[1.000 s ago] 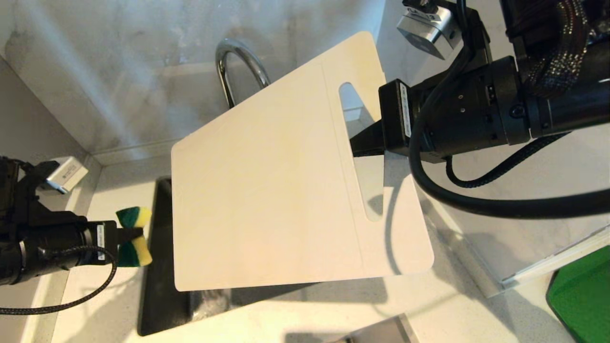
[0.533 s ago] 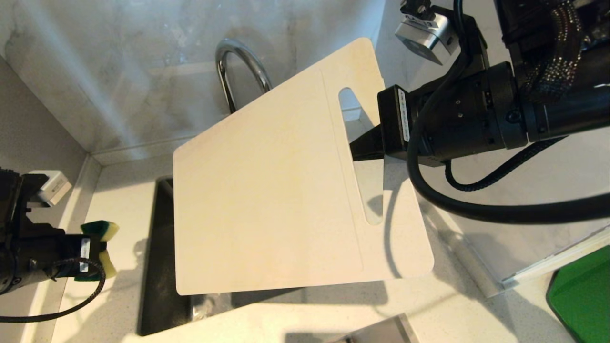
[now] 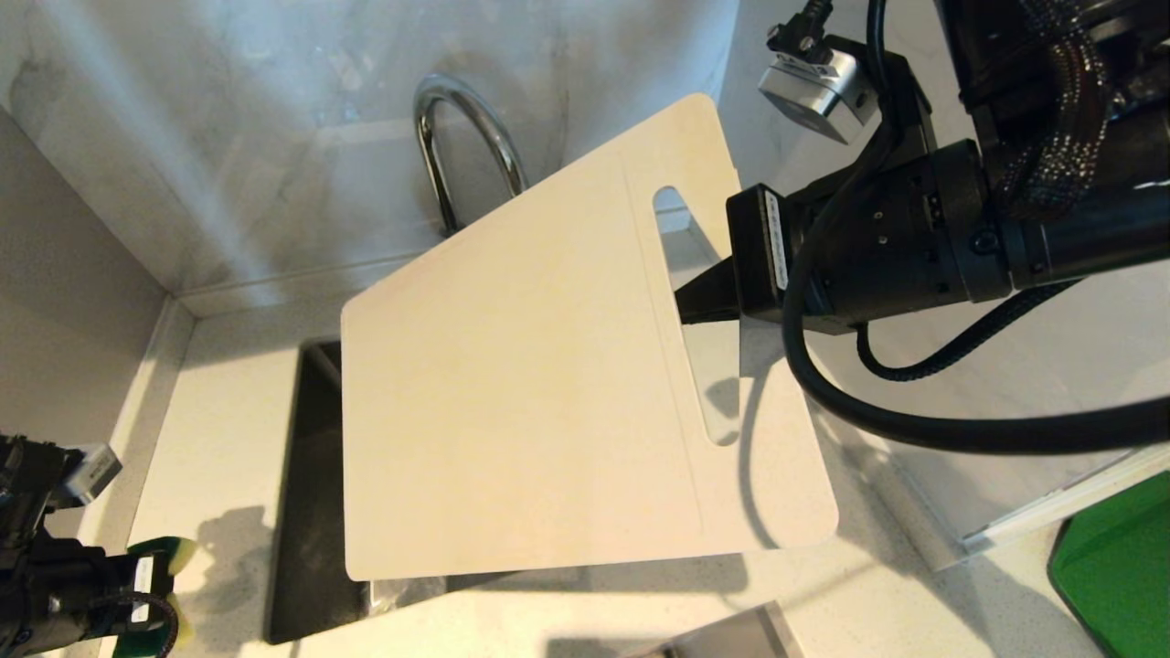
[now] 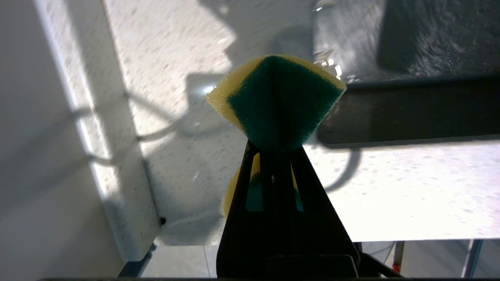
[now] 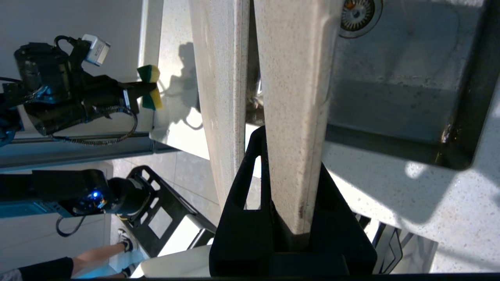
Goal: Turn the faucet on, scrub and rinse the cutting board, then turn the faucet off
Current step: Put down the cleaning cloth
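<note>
Right claw (image 3: 699, 292) grips the cutting board (image 3: 530, 384) tilted over the sink (image 3: 306, 512); left claw (image 3: 164, 594), beside the sink, pinches a sponge (image 4: 275, 97).

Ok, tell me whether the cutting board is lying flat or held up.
Held up: the right hand grips the cutting board by its handle end, tilted above the sink.

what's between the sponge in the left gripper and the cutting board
In the head view, bare white countertop and the dark sink's left edge lie between the sponge and the cutting board.
</note>
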Controlling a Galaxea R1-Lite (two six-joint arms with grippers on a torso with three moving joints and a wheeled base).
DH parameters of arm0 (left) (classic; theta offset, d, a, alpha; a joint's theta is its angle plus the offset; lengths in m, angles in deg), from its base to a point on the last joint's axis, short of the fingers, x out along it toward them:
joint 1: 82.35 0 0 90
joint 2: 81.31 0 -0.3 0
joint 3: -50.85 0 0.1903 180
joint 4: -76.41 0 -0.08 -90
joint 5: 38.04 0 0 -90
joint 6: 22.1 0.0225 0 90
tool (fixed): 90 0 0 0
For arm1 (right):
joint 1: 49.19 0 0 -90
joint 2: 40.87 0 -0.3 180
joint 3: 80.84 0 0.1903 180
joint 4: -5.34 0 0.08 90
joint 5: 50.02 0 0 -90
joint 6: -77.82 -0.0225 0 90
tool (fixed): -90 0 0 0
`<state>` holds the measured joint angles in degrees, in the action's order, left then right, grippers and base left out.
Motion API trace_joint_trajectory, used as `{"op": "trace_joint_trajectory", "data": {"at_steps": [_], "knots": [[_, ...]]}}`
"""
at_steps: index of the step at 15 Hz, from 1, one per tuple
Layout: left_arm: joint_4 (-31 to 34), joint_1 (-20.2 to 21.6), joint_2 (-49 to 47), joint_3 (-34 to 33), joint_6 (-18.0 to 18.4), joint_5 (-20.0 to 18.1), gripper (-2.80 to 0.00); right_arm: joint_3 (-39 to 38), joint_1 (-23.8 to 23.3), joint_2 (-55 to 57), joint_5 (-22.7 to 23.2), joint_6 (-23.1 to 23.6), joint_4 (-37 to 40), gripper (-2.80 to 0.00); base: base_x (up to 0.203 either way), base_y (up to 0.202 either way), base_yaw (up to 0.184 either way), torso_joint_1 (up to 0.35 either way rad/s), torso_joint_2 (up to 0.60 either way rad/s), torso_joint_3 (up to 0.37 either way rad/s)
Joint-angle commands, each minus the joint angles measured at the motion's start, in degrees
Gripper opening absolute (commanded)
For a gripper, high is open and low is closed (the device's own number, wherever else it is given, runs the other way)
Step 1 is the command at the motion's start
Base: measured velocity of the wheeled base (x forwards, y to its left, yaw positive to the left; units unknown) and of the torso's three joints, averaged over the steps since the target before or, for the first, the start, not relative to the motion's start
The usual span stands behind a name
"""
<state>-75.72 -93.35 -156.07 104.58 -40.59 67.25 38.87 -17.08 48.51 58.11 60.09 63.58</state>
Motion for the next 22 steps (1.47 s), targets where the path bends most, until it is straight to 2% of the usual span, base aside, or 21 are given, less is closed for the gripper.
{"op": "trace_joint_trajectory", "data": {"at_steps": [1,4,8,15,16,22], "knots": [[-2.1,3.6,-2.3,-3.0,-0.1,-0.8,-2.8,-0.5,-0.6,-0.3,0.3,-0.2,-0.2,-2.8,0.0,0.0,0.0,0.0,0.0,0.0],[-6.6,5.9,-4.0,-6.7,0.1,-2.3,-2.8,-0.6,-0.9,-0.7,0.4,-0.2,-0.2,-2.8,0.0,0.0,0.0,0.0,0.0,0.0],[-6.9,6.1,-6.0,-9.6,0.2,-5.0,-2.8,-0.6,-1.0,-1.0,0.5,-0.2,-0.2,-2.8,0.0,0.0,0.0,0.0,0.0,0.0],[-10.1,7.0,-10.9,-10.1,0.2,-5.3,-2.8,-0.6,-1.5,-1.1,0.5,-0.2,-0.2,-2.8,0.0,0.0,0.0,0.0,0.0,0.0],[-10.1,7.1,-11.2,-10.1,0.3,-5.1,0.0,-0.6,-1.5,-1.1,0.5,-0.2,-0.2,-2.8,0.0,0.0,0.0,0.0,0.0,0.0],[-10.0,6.9,-5.3,-8.6,1.5,-5.3,0.0,-0.6,-1.5,-1.1,0.4,-0.2,-0.2,-2.8,0.0,0.0,0.0,0.0,0.0,0.0]]}}
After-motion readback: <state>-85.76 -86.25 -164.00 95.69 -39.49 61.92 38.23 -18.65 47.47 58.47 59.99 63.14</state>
